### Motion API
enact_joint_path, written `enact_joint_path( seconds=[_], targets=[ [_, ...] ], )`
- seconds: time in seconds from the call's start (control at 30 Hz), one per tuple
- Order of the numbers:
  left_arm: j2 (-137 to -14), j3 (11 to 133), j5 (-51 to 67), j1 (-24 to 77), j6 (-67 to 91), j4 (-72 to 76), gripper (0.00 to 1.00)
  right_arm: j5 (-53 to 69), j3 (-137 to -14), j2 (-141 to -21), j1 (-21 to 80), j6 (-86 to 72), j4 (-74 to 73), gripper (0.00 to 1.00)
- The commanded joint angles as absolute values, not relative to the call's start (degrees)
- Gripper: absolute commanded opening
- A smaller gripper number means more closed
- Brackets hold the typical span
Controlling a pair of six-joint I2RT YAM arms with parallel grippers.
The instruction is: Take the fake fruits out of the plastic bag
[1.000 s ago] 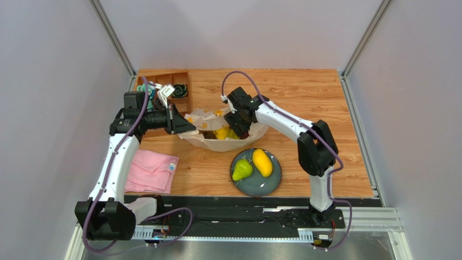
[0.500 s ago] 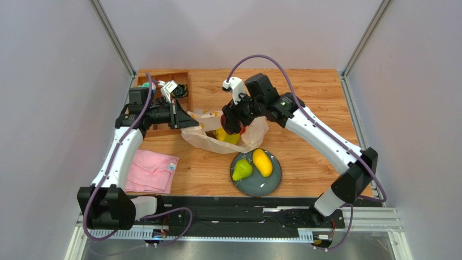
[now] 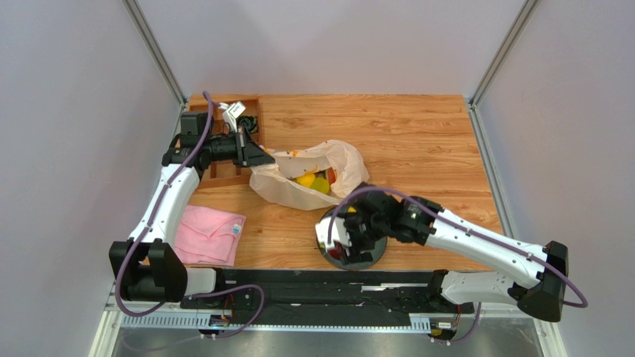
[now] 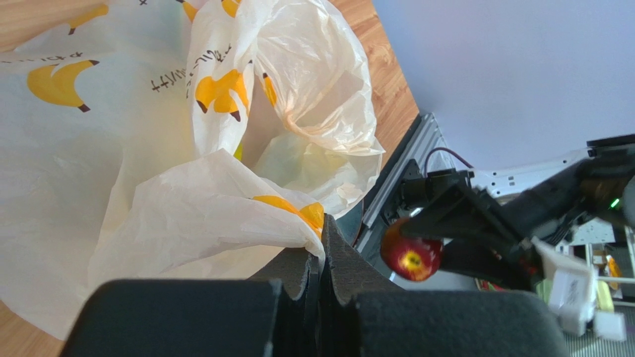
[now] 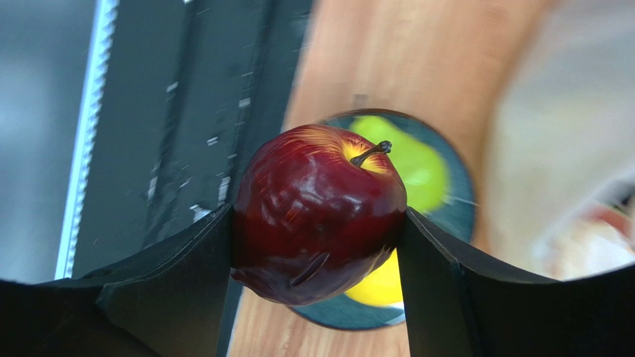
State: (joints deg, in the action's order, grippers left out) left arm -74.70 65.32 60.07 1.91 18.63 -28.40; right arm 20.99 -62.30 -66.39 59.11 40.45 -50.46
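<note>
You see the cream, banana-printed plastic bag (image 3: 283,192) lying crumpled just behind the plate (image 5: 328,316), its mouth open on yellow fruits (image 3: 305,179) inside. The glossy dark red apple (image 5: 320,212) is held above the plate. The green pear (image 5: 423,169) and yellow mango (image 5: 380,288) lie on it.

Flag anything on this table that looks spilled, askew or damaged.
Nothing spilled. The only blemish: the dark red apple, clamped in the right end effector over the plate, shows a crease low on its skin. The plastic bag slumps open, its edge pinched by the left end effector.
</note>
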Motion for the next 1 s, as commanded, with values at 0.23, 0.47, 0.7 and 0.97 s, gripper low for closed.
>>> enact_joint_path(
  seconds=[0.23,0.47,0.7,0.97],
  targets=[
    [-73.65,66.01,59.33,2.37,20.13,-25.58,0.00,10.55,-45.54,-62.75,63.98,53.61,-36.05,0.18],
    [-70.58,63.55,58.97,2.46,19.78,-25.84,0.00,12.92,-44.21,-64.86,64.07,55.46,-32.35,0.88],
    [-68.73,62.40,58.54,2.55,19.07,-26.28,0.00,10.20,-48.68,-58.63,64.16,54.51,-30.94,1.00],
    [-68.29,62.14,59.06,2.81,18.37,-26.80,0.00,-4.38,-63.72,-61.52,58.12,37.27,-26.73,1.00]
  ],
)
